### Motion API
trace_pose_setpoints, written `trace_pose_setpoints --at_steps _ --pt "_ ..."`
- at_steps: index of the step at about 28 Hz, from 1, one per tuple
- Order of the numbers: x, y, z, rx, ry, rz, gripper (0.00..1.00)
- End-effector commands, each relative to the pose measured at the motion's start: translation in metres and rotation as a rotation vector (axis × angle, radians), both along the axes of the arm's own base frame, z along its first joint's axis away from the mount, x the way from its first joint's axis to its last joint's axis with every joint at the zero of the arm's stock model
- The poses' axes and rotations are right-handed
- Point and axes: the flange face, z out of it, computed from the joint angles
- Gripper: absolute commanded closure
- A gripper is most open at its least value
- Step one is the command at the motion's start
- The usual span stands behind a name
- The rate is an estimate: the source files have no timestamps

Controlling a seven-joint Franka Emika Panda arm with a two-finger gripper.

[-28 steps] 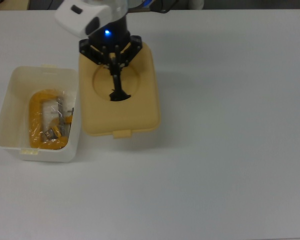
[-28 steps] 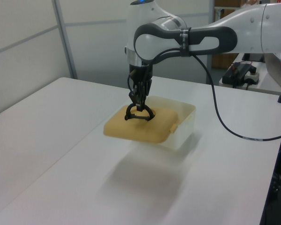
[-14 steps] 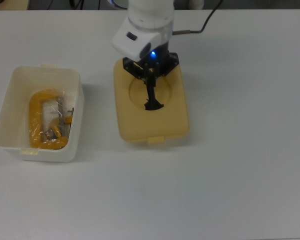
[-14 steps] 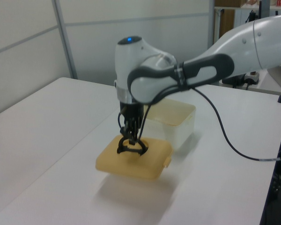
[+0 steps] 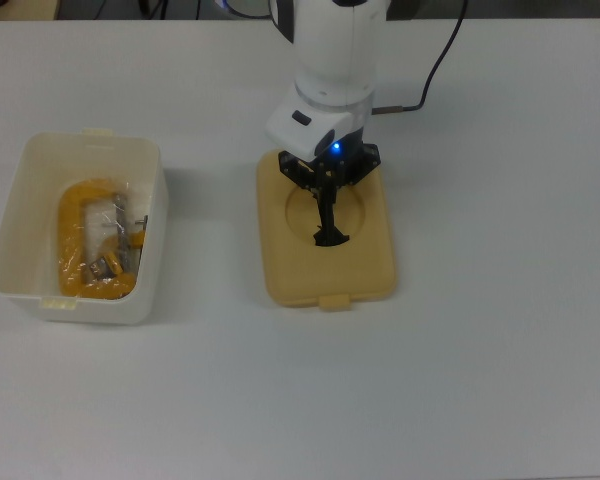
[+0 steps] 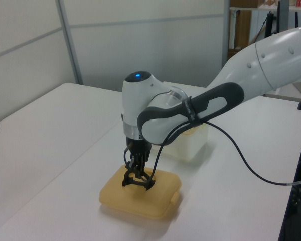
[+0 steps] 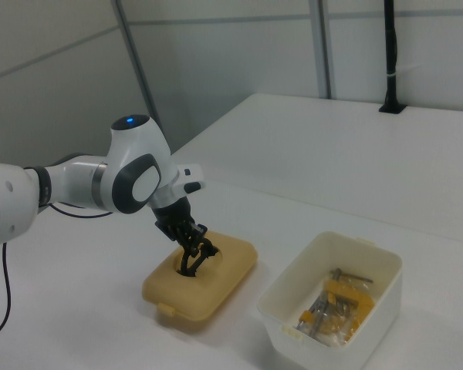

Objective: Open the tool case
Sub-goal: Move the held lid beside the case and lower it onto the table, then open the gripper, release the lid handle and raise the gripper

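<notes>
The tool case is shown in two separated parts. Its tan-yellow lid (image 5: 326,240) is held just above the white surface (image 5: 500,350), right of centre in the top view, with a small latch tab at its near edge. The cream-white tub (image 5: 77,228) stands well apart at the top view's left, uncovered, and yellow and metal tools (image 5: 102,240) are seen inside it. The black handle (image 5: 329,230) rises from the lid's round recess and is held between the jaws of the gripper (image 5: 328,203), which are closed narrowly upon it; the arm (image 6: 190,103) descends steeply onto the lid from above.

The case is judged to be already open, and the step in hand is taken to be the setting-down and release of the lid. For this to be done well, the lid should be confirmed to rest fully on the surface before the jaws are parted. The jaws are best opened just wide enough to free the handle, and the gripper then raised straight upward, so that the lid is neither dragged nor tipped.
</notes>
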Motion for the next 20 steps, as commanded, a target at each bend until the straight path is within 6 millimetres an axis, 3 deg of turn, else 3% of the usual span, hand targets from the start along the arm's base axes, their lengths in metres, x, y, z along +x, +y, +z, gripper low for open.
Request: trace_pose_setpoints --at_steps 1,5,13,14,16,17,18,19,20 --pt "0.0 0.016 -0.011 -0.003 -0.034 -0.005 1.0" --pt "0.001 0.028 -0.023 0.0 -0.037 0.011 1.0" --pt "0.002 0.028 -0.028 -0.002 -0.029 0.011 1.0" --pt "0.002 0.028 -0.028 -0.003 -0.03 0.012 0.87" --pt "0.003 0.028 -0.027 -0.004 -0.03 0.019 0.79" --pt "0.003 0.027 -0.028 -0.006 -0.027 0.021 0.69" --pt "0.004 0.024 -0.027 -0.007 -0.026 0.016 0.3" --pt "0.005 0.022 -0.027 -0.007 -0.027 0.011 0.12" --pt "0.005 0.02 -0.025 -0.008 -0.027 0.007 0.0"
